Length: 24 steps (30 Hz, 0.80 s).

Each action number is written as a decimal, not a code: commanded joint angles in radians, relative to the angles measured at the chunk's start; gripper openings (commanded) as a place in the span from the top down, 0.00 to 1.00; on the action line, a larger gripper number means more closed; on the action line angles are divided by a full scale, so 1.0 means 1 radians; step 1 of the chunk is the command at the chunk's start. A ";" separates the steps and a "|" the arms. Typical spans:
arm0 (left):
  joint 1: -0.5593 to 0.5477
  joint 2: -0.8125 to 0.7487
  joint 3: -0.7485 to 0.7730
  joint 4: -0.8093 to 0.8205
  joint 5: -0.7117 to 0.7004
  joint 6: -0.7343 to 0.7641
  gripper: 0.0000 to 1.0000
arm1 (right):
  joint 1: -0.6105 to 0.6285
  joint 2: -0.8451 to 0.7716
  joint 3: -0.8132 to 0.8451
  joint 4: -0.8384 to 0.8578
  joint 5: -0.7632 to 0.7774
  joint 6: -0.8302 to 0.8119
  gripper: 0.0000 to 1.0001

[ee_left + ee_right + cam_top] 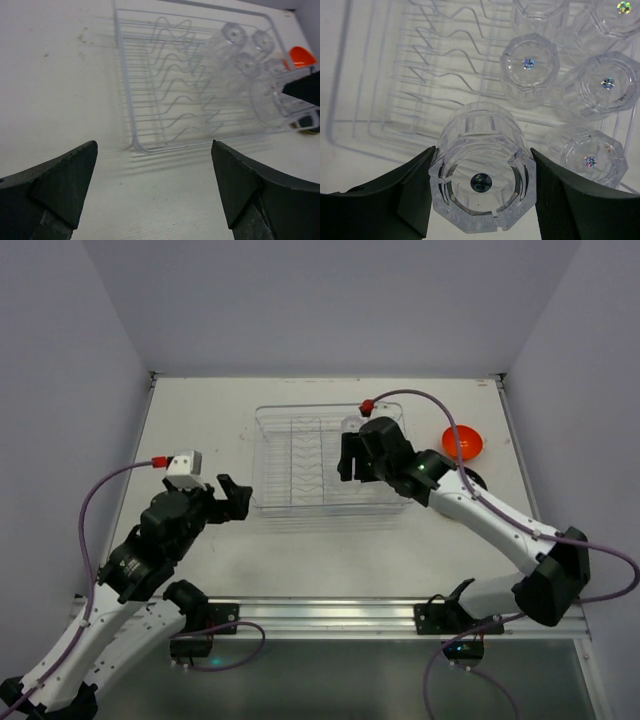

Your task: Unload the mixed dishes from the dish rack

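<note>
The dish rack [262,460] is a clear plastic tray at the table's middle, and its plate slots [440,55] hold nothing. Several clear cups [529,65] stand upside down in its right part. My right gripper [482,192] is shut on one more clear cup [482,175], base up, with a finger [410,195] pressed on each side, over the rack's near edge. The cup's base sits closer to the camera than the others. The orange bowl [462,443] lies on the table right of the rack. My left gripper [238,498] hangs open and holds nothing, just left of the rack's near corner [137,145].
A dark round thing [472,478] lies partly hidden behind the right arm, below the bowl. White walls close in the table on three sides. A metal rail [330,615] runs along the near edge between the arm bases.
</note>
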 commanded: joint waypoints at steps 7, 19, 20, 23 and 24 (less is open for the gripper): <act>-0.007 0.120 -0.176 0.933 0.903 -0.268 0.00 | -0.001 -0.458 -0.219 0.381 -0.375 0.097 1.00; -0.170 0.281 -0.253 1.461 0.937 -0.480 0.04 | -0.001 -0.616 -0.338 0.572 -0.608 0.157 1.00; -0.191 0.284 -0.254 1.463 0.926 -0.484 0.07 | -0.001 -0.619 -0.351 0.598 -0.622 0.157 1.00; -0.203 0.300 -0.260 1.473 0.908 -0.495 0.16 | 0.000 -0.627 -0.371 0.660 -0.685 0.163 1.00; -0.205 0.303 -0.261 1.477 0.908 -0.497 0.23 | -0.001 -0.628 -0.384 0.674 -0.700 0.166 1.00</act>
